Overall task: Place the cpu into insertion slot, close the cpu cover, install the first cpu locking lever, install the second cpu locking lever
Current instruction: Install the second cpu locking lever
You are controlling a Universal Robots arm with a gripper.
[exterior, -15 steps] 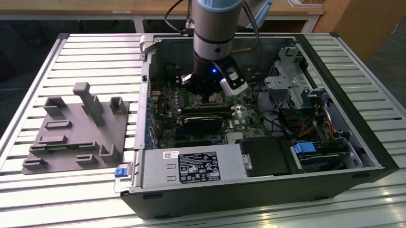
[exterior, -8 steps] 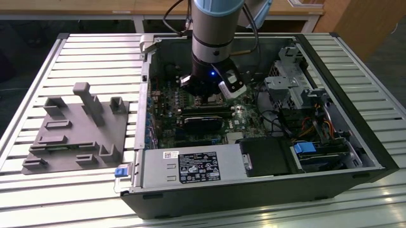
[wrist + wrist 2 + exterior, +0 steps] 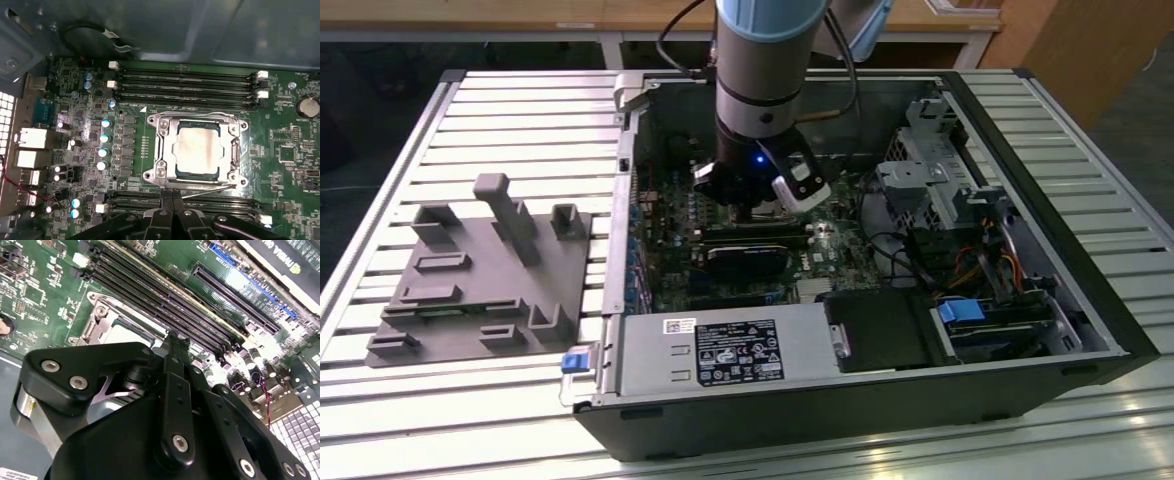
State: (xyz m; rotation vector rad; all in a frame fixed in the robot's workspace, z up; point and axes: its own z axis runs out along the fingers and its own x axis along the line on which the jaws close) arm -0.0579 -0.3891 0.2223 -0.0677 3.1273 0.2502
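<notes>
I see the chip (image 3: 196,152) seated in its socket (image 3: 197,176), cover (image 3: 197,124) down — one lever (image 3: 207,190) looks unlatched beside my gripper (image 3: 172,201), fingers pressed together.

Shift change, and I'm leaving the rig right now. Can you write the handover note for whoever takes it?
Gripper: shut, low over the motherboard at the socket's edge, in both wrist views. I cannot tell if it pinches anything.
Things: the cpu sits in the insertion slot, and the cpu cover lies down around it.
Done: cpu placed, cover closed.
Left: the levers. One thin lever rod lies slanted along the cover's edge nearest the gripper, and I cannot tell if it is latched.
</notes>
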